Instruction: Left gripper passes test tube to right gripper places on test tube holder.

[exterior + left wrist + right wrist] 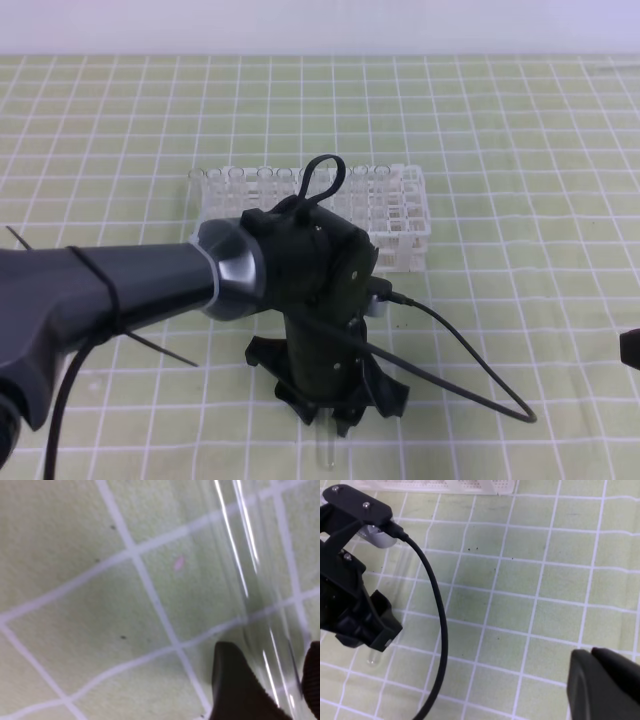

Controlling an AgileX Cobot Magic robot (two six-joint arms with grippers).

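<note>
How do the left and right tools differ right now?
The black two-fingered left tool is down at the green checked cloth, straddling the clear glass test tube. The black right tool holds nothing and sits at the right edge of the high view. Both are black.

The left gripper (326, 418) points straight down near the tablecloth's front edge, its black arm reaching in from the left edge, fingers (235, 687) set either side of the test tube (325, 447). The right gripper (602, 682) hangs at the right edge, barely visible.
</note>
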